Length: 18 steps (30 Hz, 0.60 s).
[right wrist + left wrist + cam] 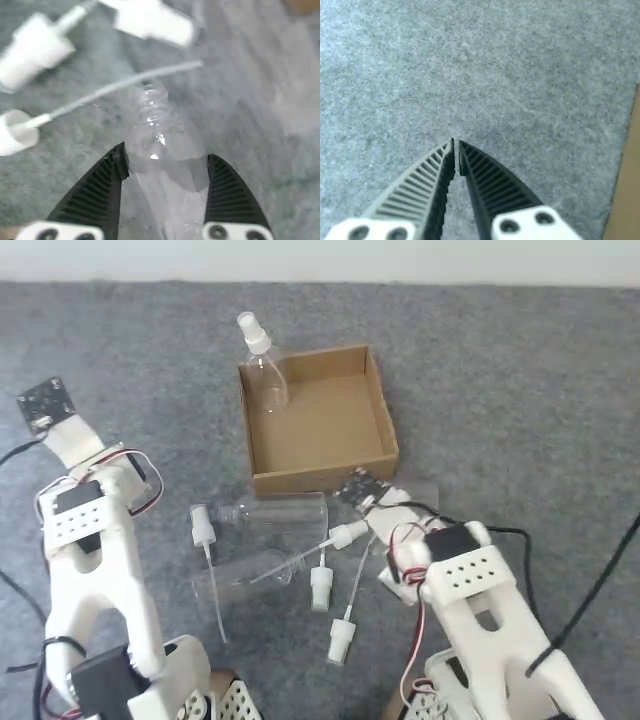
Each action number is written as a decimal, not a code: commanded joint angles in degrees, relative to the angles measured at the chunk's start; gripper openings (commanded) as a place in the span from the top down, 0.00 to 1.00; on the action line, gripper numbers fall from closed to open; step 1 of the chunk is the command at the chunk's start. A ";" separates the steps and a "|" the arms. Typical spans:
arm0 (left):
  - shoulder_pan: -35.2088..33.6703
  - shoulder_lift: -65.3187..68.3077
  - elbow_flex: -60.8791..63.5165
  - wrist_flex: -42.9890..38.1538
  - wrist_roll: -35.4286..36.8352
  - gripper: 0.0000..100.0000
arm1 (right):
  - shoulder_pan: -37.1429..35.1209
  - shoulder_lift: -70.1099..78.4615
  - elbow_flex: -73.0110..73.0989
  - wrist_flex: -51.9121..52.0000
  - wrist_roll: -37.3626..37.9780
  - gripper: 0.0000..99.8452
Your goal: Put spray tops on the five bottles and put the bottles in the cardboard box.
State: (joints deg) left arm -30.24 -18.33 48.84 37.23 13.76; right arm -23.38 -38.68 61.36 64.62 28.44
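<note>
Right pincer [165, 161]: mine, clamped on the body of a clear bottle [165, 145], one ribbed finger [107, 185] against each side.
Held bottle: uncapped, its threaded neck pointing away from my wrist and its body running back between my fingers.
Dip tube [125, 85]: a thin white tube crossing just past the held bottle's neck. It belongs to a spray top [12, 132] lying on the carpet beside it.
Left pincer [456, 144]: mine, fingers together with the tips meeting, nothing between them, over bare grey carpet [470, 60].
Left arm [95, 540]: at the left side of the table, well apart from the bottles.
Cardboard box [385, 430]: open-topped, in the middle of the carpet, beyond my right arm [470, 590]. One brown edge also shows beside my left pincer.
Capped bottle [265, 375]: at the box's far left corner, with its clear body inside against the wall and its white top sticking out past the rim.
Lying bottles: three clear ones on their sides in front of the box, one [285, 512] just beside the near wall, another nearer to me and the third by the near right corner, partly hidden by my right pincer. All are uncapped.
Loose spray tops: four white ones on the carpet among the lying bottles. One [203, 528] is just beside the first bottle's neck, one [350, 534] is near my right pincer, and two [321, 586] [342, 640] are closer to my base.
</note>
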 commanded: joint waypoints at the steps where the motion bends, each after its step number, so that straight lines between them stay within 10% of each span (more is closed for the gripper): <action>1: 0.09 -2.99 -0.48 -1.41 0.09 0.99 | 5.41 -1.27 -4.04 1.19 4.66 0.90; 18: 0.18 -2.99 -0.48 -1.41 0.09 0.99 | 5.41 -1.27 -4.04 7.60 20.75 0.75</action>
State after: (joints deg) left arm -30.24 -18.33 48.84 37.23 13.76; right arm -17.41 -38.68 61.19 71.56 44.35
